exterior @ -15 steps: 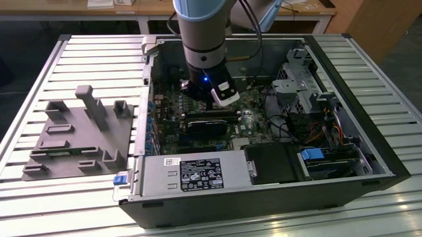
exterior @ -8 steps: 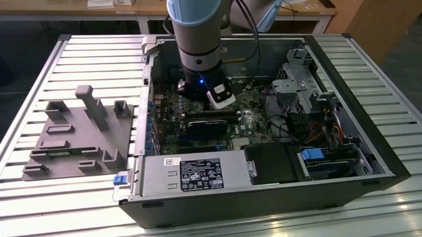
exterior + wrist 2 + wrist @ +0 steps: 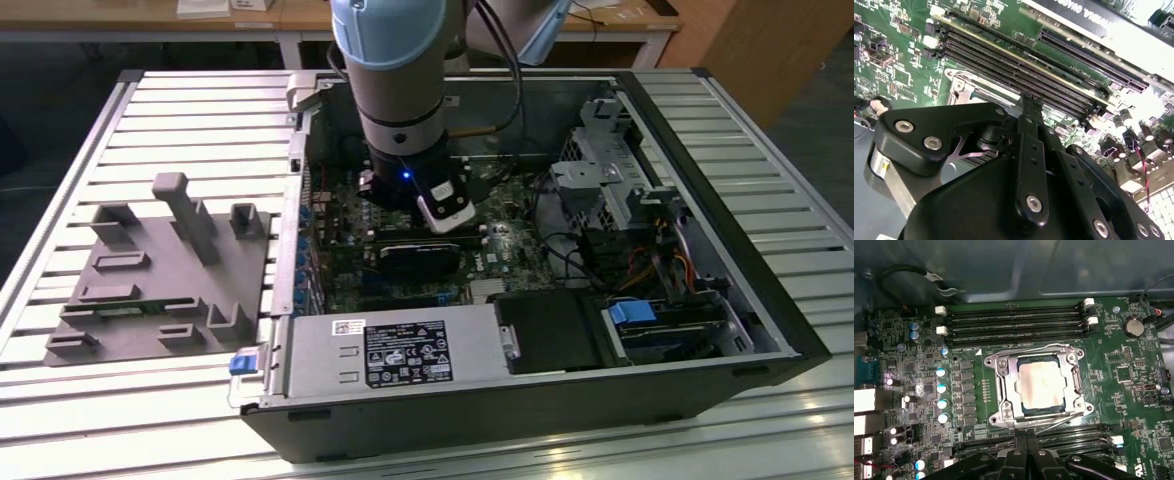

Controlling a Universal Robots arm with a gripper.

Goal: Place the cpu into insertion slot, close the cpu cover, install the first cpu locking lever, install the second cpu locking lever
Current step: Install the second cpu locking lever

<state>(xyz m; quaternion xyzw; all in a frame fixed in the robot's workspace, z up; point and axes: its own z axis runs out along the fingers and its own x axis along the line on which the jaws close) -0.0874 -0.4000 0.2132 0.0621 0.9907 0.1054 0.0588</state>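
In the first wrist view the cpu (image 3: 1041,385), a silver-grey square, lies flat in the insertion slot (image 3: 995,416). The cpu cover (image 3: 1004,386) lies down over its edges, its window framing the chip. One thin wire lever (image 3: 1054,345) runs along one side of the cover and round its corner. A second lever (image 3: 1064,416) lies along the opposite side. My gripper (image 3: 1025,447) hovers beside the socket over the memory slots, shut with nothing in it. In the second wrist view its black fingers (image 3: 1030,107) are pressed together above the board. The arm (image 3: 400,100) reaches down into the open computer case (image 3: 747,300).
Long black memory slots (image 3: 1014,320) flank the socket on two sides. A black graphics card (image 3: 420,255) sits just in front of the arm, with a power supply (image 3: 394,350) nearer the case front. A grey fixture plate (image 3: 160,270) lies on the table at the exterior view's left.
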